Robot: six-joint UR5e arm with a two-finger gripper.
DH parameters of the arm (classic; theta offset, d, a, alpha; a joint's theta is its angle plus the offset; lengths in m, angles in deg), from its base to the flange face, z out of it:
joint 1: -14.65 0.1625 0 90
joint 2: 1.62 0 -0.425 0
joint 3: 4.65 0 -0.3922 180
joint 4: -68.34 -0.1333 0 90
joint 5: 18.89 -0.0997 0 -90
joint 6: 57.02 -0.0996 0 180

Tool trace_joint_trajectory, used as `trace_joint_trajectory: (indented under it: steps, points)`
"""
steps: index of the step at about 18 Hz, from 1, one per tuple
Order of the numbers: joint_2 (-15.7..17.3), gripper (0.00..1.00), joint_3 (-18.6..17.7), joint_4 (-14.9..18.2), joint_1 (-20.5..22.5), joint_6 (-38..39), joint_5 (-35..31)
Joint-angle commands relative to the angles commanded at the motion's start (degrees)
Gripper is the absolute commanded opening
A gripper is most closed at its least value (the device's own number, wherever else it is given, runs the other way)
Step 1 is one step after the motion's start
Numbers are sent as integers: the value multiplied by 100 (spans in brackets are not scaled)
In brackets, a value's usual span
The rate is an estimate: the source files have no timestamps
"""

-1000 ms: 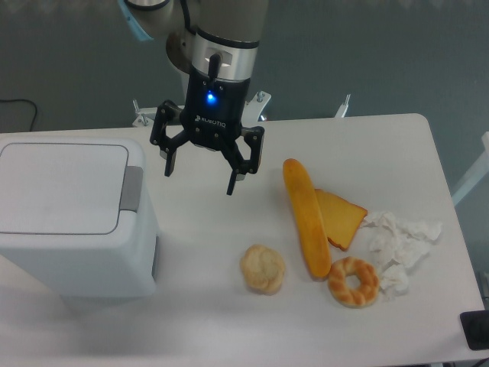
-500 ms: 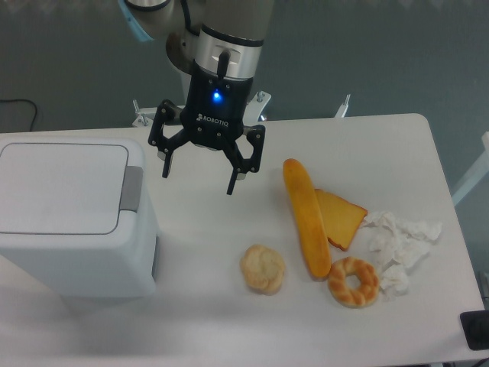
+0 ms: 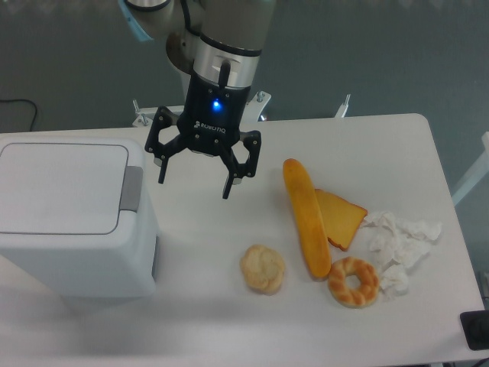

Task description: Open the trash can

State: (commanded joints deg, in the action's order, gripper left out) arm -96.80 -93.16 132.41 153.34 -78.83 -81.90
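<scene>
The trash can [image 3: 72, 218] is a big white box at the table's left, its flat lid [image 3: 61, 187] lying shut and a grey push tab [image 3: 131, 189] on the lid's right edge. My gripper [image 3: 194, 185] hangs open just right of the tab, fingers pointing down with nothing between them. Its left fingertip [image 3: 162, 177] is a short gap from the tab and touches nothing.
To the right on the white table [image 3: 382, 138] lie a long baguette [image 3: 307, 217], a cheese wedge [image 3: 342, 217], a round bun [image 3: 263, 268], a twisted ring pastry [image 3: 354, 281] and crumpled white paper [image 3: 397, 245]. The table's right edge is near the paper.
The gripper has shifted slightly left, toward the trash can's grey tab. Its fingers stay open. Nothing else moved.
</scene>
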Motion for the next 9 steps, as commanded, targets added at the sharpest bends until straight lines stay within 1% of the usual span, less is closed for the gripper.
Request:
trace_joint_trajectory:
  steps: [3, 9]
  points:
    - [9, 100, -62, -9, 0, 27, 211]
    - [9, 100, -53, -18, -9, 27, 211]
